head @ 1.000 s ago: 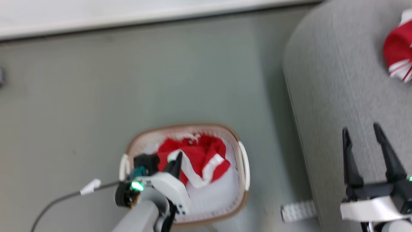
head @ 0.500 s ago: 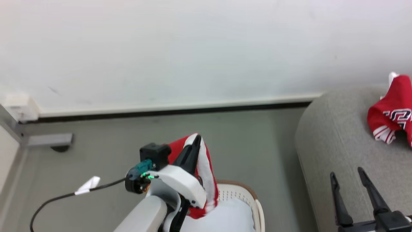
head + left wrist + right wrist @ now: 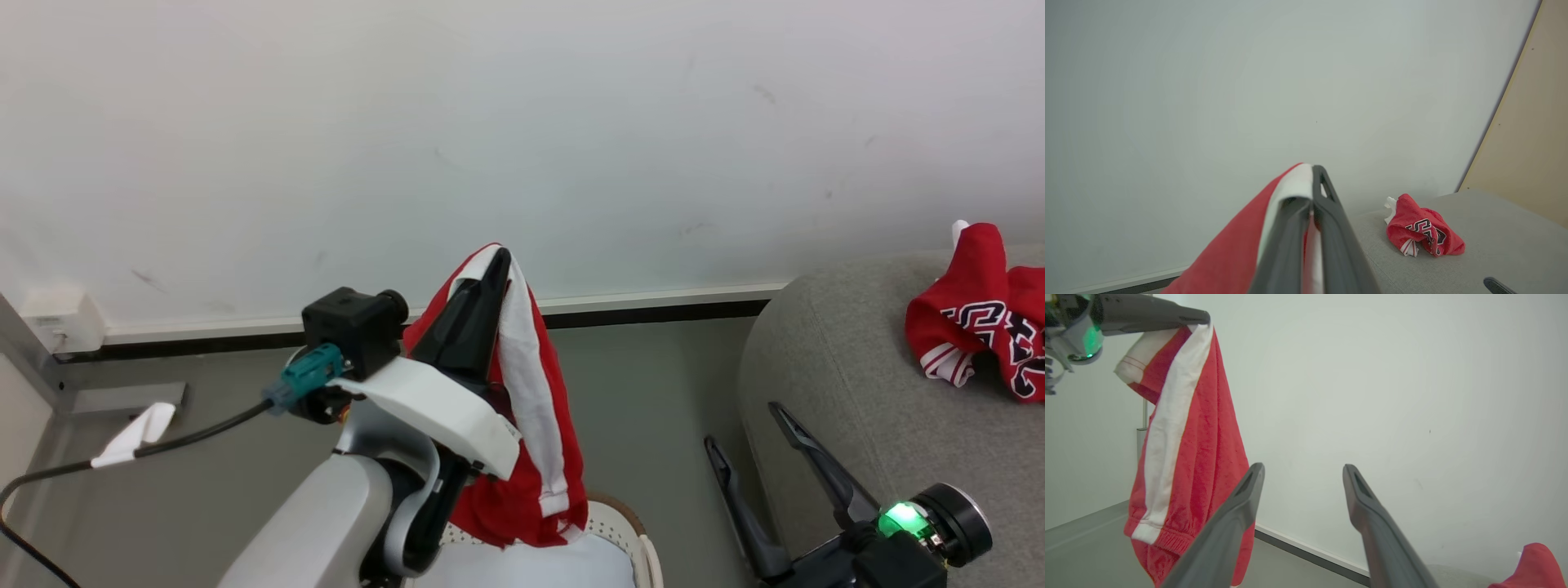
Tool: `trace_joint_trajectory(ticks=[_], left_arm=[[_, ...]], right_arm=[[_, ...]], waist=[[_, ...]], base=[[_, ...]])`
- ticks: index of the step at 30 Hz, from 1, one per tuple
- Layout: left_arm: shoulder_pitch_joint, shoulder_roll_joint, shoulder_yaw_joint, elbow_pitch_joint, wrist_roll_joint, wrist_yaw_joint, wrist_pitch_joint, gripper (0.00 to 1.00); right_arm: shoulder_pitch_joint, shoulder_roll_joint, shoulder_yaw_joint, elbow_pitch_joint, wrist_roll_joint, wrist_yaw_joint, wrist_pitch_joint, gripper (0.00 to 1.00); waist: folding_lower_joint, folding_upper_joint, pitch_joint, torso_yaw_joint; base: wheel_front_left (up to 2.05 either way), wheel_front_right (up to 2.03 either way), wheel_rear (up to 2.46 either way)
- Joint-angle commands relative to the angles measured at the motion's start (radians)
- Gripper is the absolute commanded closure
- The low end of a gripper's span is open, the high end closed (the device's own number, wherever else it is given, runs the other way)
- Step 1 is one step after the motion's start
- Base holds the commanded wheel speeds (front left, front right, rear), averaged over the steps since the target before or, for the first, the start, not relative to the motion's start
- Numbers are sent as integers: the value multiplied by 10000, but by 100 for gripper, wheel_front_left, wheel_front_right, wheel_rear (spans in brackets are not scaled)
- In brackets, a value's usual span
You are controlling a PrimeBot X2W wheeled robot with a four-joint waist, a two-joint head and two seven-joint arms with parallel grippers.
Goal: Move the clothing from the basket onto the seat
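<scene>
My left gripper (image 3: pixel 500 263) is shut on a red garment with a white stripe (image 3: pixel 532 425), which hangs from its fingertips above the basket (image 3: pixel 647 557). Only the basket's far rim shows, at the bottom edge, with white cloth (image 3: pixel 539 572) inside. The left wrist view has the left gripper (image 3: pixel 1312 171) pinching the red and white fabric (image 3: pixel 1229 261). A second red garment with block lettering (image 3: pixel 988 327) lies on the grey seat (image 3: pixel 816 367). My right gripper (image 3: pixel 743 426) stands open and empty by the seat's front. In the right wrist view, the right gripper (image 3: pixel 1303 468) is beside the hanging garment (image 3: pixel 1196 457).
A white wall with a dark baseboard (image 3: pixel 653 310) runs behind. A black cable with a white tag (image 3: pixel 135 433) trails at the left, near a metal bracket (image 3: pixel 122 396). Grey floor (image 3: pixel 653 392) separates basket and seat. A beige panel (image 3: pixel 1527 143) stands past the seat.
My left gripper has lifted the red garment up out of the basket. The head camera has tilted up, so the basket has slid to the bottom edge. The right gripper stays open.
</scene>
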Motion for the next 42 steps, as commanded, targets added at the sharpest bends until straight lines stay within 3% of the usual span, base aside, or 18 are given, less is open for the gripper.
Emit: trace_joint_trajectory(ticks=[1, 5, 10, 19, 22, 29, 30, 31, 32, 38, 40, 42], left_arm=[[-51, 59, -35, -231, 115, 41, 72, 100], [101, -12, -241, -609, 117, 56, 221, 100], [145, -253, -589, -772, 228, 121, 277, 100], [-141, -867, -1213, -551, 275, -9, 173, 100], [-182, -999, -1431, -517, 235, -57, 191, 100], [-283, -1192, -1779, -689, 61, -157, 253, 100], [-260, -1219, -1791, -712, -20, -179, 248, 100], [-241, -1217, -1804, -704, -48, -192, 258, 100], [-229, -1201, -1790, -658, -35, -151, 253, 100], [12, -978, -1642, -356, -40, 3, 137, 99], [112, -884, -1585, -252, -37, 44, 85, 82], [174, -790, -1542, -144, -13, 55, 1, 58]], right_arm=[[-219, -367, 450, -216, 234, -26, 62, 0], [-726, -1041, 1372, -714, 721, -24, 385, 0], [-1343, -1306, 1813, -788, 1174, -24, 684, 0], [-2328, -685, 2503, 545, 1293, -26, 558, 0], [-2841, -443, 2685, 1422, 798, -26, 381, 0], [-3816, 223, 2918, 3831, 940, -26, 145, 0], [-3942, 276, 2940, 4154, 958, -26, 101, 24], [-4015, 338, 2897, 4452, 1069, -26, 81, 91], [-4086, 407, 2886, 4684, 1183, -24, 75, 100], [-4382, 583, 2449, 5124, 1763, -26, -16, 100], [-4419, 608, 2276, 5012, 1927, -24, -14, 100], [-4397, 622, 2068, 4861, 2133, -24, -17, 100]], waist=[[2, -1, -8, -110], [2, -1, 24, -250], [2, -1, 57, -229], [2, -1, 37, 29], [2, -1, 13, 89], [2, -1, -69, 346], [2, -1, -84, 400], [2, -1, -105, 457], [2, -1, -122, 507], [2, -1, -124, 612], [2, -1, -112, 598], [2, -1, -91, 571]], base=[[0, 0, 0], [0, 0, 0], [0, 0, 0], [0, 0, 0], [0, 0, 0], [0, 0, 0], [0, 0, 0], [0, 0, 0], [0, 0, 0], [0, 0, 0], [0, 0, 0], [0, 0, 0]])
